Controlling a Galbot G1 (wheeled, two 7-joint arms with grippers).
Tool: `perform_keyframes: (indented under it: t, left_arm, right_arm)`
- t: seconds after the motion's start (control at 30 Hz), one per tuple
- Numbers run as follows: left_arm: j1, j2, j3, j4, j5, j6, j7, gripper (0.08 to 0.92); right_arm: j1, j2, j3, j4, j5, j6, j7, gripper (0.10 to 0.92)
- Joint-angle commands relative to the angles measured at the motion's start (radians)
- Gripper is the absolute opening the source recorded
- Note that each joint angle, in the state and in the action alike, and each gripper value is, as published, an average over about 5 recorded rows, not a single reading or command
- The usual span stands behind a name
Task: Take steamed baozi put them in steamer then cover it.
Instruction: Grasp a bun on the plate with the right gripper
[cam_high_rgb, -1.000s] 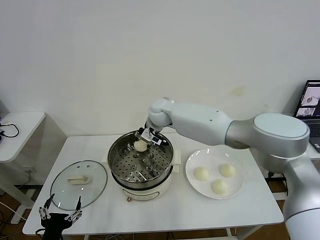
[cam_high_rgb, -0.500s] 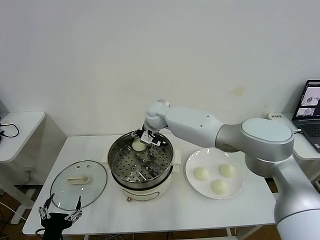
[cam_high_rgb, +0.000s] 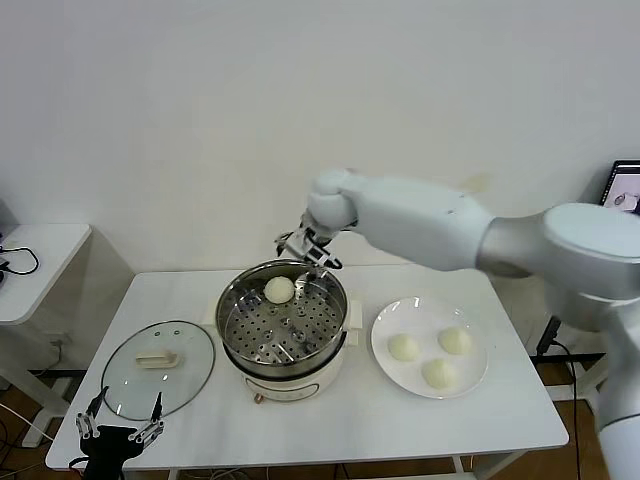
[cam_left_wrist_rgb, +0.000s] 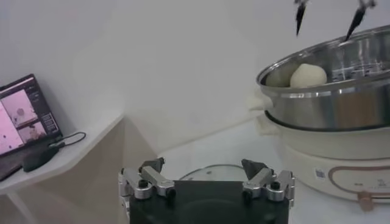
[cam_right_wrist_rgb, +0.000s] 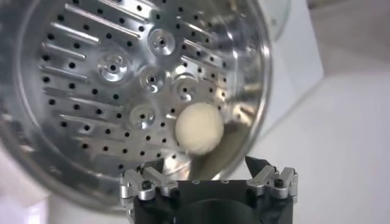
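Note:
One steamed baozi (cam_high_rgb: 279, 289) lies on the perforated tray at the back of the steamer (cam_high_rgb: 236, 330). My right gripper (cam_high_rgb: 308, 256) hovers open and empty just above the steamer's back rim. In the right wrist view the same baozi (cam_right_wrist_rgb: 199, 127) rests on the tray (cam_right_wrist_rgb: 109, 73) below my open right gripper (cam_right_wrist_rgb: 203, 162). Three more baozi (cam_high_rgb: 404, 347) sit on the white plate (cam_high_rgb: 425, 312) to the steamer's right. The glass cover (cam_high_rgb: 150, 385) lies flat on the table to its left. My left gripper (cam_high_rgb: 122, 412) waits open at the table's front left corner.
In the left wrist view my left gripper (cam_left_wrist_rgb: 203, 163) sits low in front of the cover (cam_left_wrist_rgb: 210, 173), with the steamer (cam_left_wrist_rgb: 341, 97) beyond. A laptop (cam_high_rgb: 625, 200) stands at the far right. A small side table (cam_high_rgb: 30, 265) is at the left.
My right gripper opened, let go of the baozi inside the steamer, and rose toward the back rim. The baozi now lies on the tray. The left arm has not moved.

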Motion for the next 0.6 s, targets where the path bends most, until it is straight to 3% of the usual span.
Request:
perform_keyframes:
  t: [0.03,0.33,0.6]
  left_arm:
    - [-0.001,0.009,-0.004,-0.002,-0.005,0.003,0.001,0.823]
    - [-0.018,0.031,-0.009,-0.004,-0.018,0.012,0.006,0.823]
    - [-0.023,0.03,-0.01,-0.004,-0.017,0.018,0.01,0.823]
  right_arm:
    - [0.061,-0.262,0.008,0.235,0.162,-0.227,-0.047,0.823]
    - [-0.07,-0.595,0.041,0.4,0.048,-0.288,-0.029,0.823]
    - [-0.276,-0.652,0.102,0.396,-0.088,-0.275,-0.013,0.823]
